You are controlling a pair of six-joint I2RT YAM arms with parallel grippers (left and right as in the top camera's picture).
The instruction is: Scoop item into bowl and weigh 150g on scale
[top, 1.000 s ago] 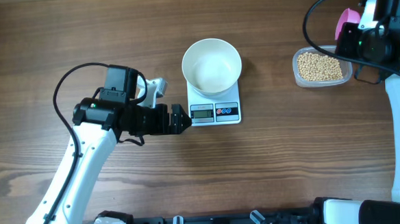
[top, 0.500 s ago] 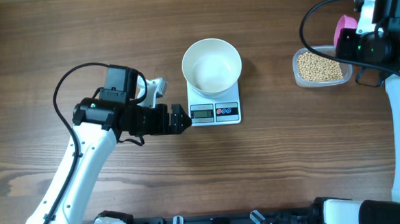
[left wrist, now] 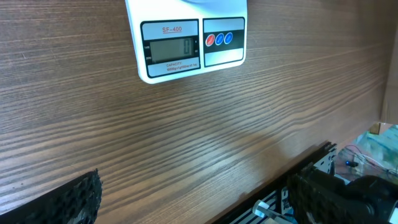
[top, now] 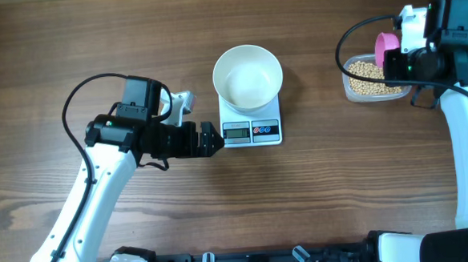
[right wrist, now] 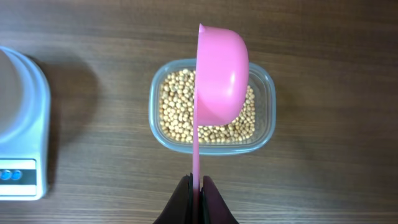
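Pink, smooth plastic: a rounded scoop (right wrist: 221,74) stands on edge over the clear rounded-rectangular container (right wrist: 268,124). Our right gripper (right wrist: 200,186) has its fingers pinched tight on the scoop's thin handle. Small round tan beans (right wrist: 177,115) lie heaped in that container. Our left gripper (top: 215,139) gapes wide with nothing in it, just beside the flat white scale (top: 252,131). We see the deep, glossy white bowl (top: 248,76) sitting on the scale, on the grained wooden table (top: 342,197).

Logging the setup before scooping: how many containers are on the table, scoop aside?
2. The round deep white bowl stands on the flat white square scale mid-table; the clear rounded-rectangular plastic container of tan beans sits far right, beneath the pink scoop. None seems hidden.
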